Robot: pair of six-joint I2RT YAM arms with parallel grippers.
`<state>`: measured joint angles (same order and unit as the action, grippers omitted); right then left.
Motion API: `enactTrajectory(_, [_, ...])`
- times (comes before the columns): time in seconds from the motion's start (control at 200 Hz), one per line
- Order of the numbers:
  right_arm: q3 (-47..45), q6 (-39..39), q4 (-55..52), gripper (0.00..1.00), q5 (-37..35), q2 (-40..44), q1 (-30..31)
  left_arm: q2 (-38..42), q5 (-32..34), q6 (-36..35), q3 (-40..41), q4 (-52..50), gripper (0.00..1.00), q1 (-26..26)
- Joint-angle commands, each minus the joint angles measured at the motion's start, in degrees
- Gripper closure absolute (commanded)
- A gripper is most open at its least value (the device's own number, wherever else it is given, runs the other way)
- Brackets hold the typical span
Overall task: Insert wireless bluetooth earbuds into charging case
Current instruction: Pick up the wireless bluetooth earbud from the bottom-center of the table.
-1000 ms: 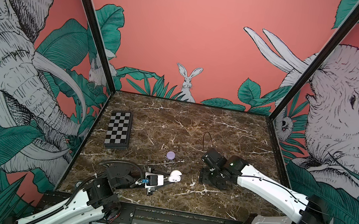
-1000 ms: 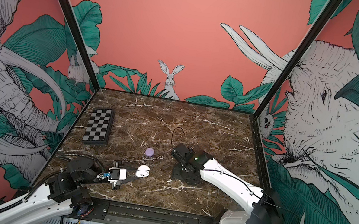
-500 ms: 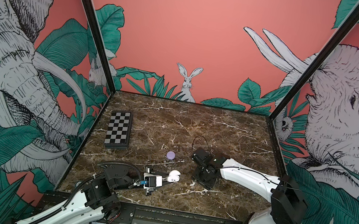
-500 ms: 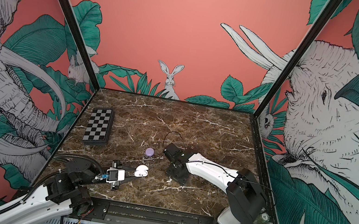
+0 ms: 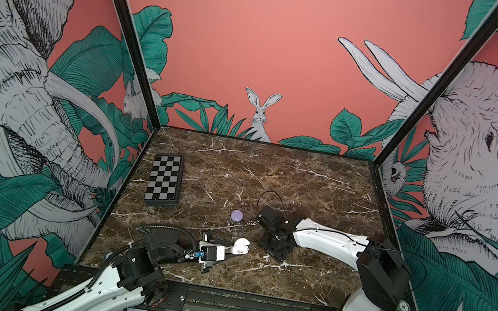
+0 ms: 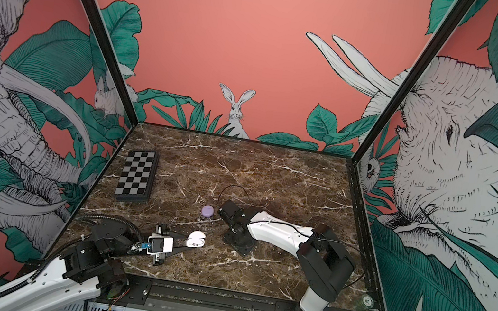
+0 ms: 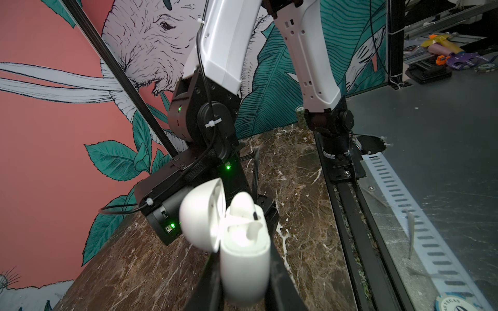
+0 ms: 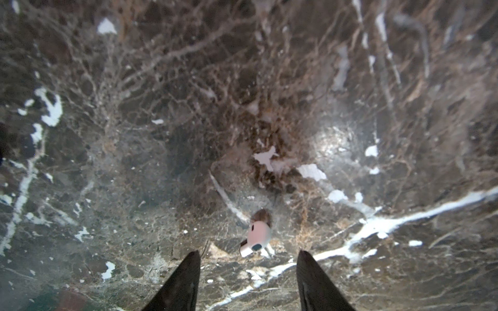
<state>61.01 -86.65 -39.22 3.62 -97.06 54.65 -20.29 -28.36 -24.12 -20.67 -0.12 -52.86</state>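
We find the left hand [image 7: 244, 272] closed on the white case [image 7: 244, 250], one finger on each side of its body. The lid [image 7: 200, 212] is open, and a seated earbud [image 7: 242, 206] occupies one socket. The right hand [image 8: 249, 253] points down at the surface [image 8: 134, 134], jaws partly apart and holding nothing. A loose earbud [image 8: 258, 235] lies on the surface just ahead of the gap between the tips, touching neither. In a top view, a lilac case [image 5: 236, 215] lies shut just behind the white case. A chessboard [image 5: 164, 180] lies well apart, at the left rear.
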Motion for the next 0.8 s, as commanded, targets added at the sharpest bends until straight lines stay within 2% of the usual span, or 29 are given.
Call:
enactTrajectory(0.0, [0.02,-1.41,-0.23,0.45,-0.79,-1.10,0.49,0.08,-1.17,-0.93,-0.18,-0.23,1.00,-0.14])
enactTrajectory(0.405, [-0.72,-1.94,1.15,0.48,-1.37,-2.25,0.90,-0.10,-1.17,-1.22,-0.34,-0.67,1.00,-0.14])
enactTrajectory(0.575, [-0.57,-1.33,1.17,0.57,-0.79,-3.58,0.95,0.05,-1.06,-1.41,-0.43,-1.07,1.00,-0.14])
enactTrajectory(0.795, [-0.38,-0.66,-0.12,0.58,-2.61,-3.58,0.98,-0.05,-1.00,-1.62,-0.45,-1.21,1.00,-0.14])
